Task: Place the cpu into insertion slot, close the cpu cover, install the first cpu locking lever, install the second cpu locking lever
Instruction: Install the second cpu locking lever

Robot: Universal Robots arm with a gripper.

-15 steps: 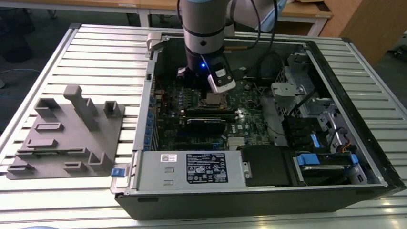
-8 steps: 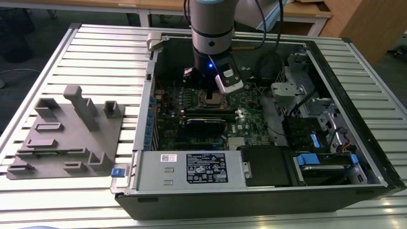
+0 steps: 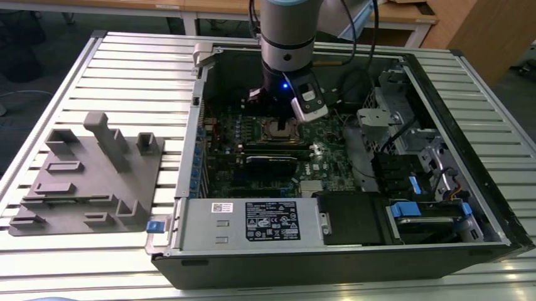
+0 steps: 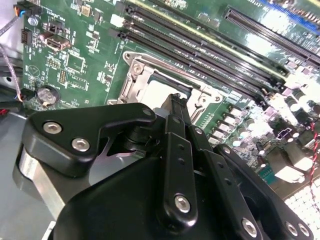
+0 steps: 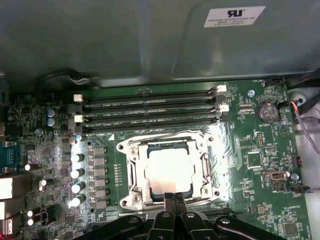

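With the cpu (image 5: pixel 169 170) already seated in the insertion slot (image 5: pixel 131 172) and the cpu cover (image 5: pixel 206 161) down, keep your empty, pinched-together gripper (image 5: pixel 174 197) square over the socket's near edge.

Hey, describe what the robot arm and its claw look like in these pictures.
The arm is a thick grey cylinder with a black lower section carrying a small blue light and a white-and-grey module on its side. Black cables run off behind it. In both wrist views the claw is matte black: flat linkage bars joined by silver screws, narrowing to slim fingers.
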